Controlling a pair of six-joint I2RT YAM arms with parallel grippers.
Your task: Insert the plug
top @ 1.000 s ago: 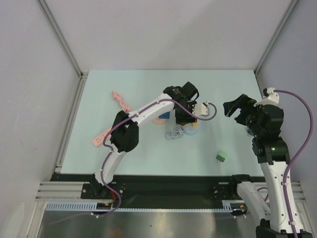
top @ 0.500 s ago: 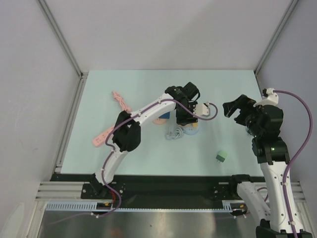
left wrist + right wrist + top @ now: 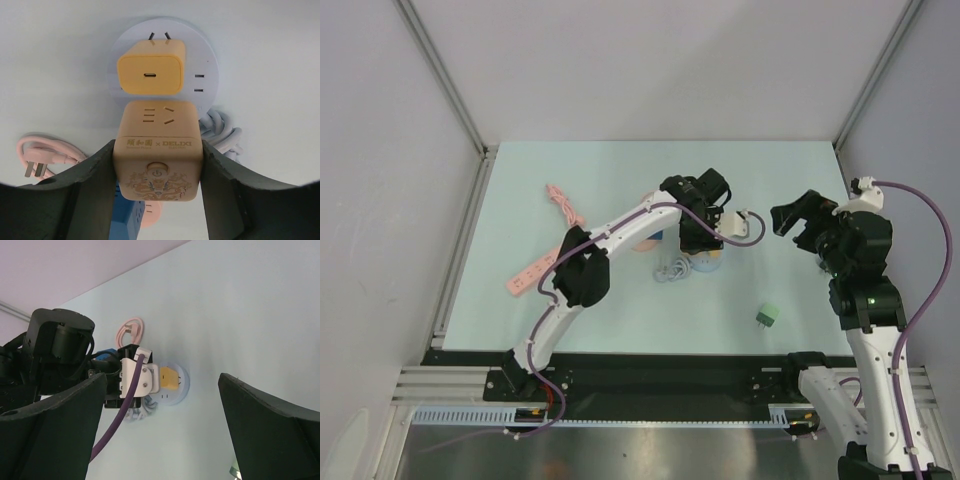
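the left gripper is clamping the tan cube plug by its sides, holding it at the near edge of the round white socket, just beside the yellow charger sitting in its middle. the free slots are lying ahead and to the right of the cube, so the left arm is likely the one to use. the right gripper is hanging wide open, empty, well apart.
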